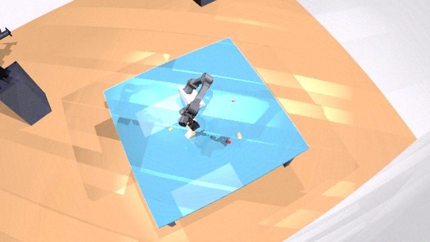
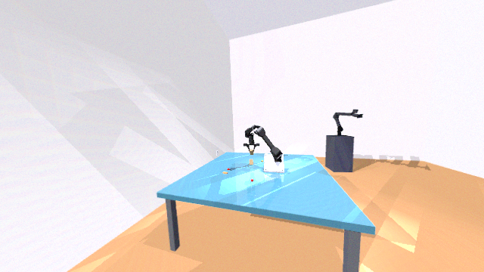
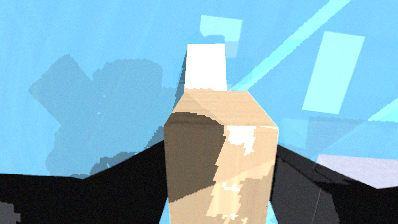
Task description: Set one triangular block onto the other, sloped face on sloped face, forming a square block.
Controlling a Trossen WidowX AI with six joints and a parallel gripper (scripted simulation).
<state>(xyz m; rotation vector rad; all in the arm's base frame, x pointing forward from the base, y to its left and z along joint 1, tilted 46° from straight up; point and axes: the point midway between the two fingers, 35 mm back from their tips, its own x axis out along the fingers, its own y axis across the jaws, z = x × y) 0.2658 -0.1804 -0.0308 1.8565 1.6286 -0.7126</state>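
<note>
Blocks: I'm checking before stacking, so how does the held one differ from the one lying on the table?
The held block is clamped in the hand, clear of the table. The lower block rests on the table, untouched. In the exterior view the held block hangs above the lower block, with an apparent gap between them. In the wrist view the held block is partly shadowed and the lower block glares white. Both look pale tan.

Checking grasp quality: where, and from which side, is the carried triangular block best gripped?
By its two flat parallel sides, from above, as the gripper has it: the fingers flank the carried block left and right, likely leaving its underside free to meet the lower block on the table.
</note>
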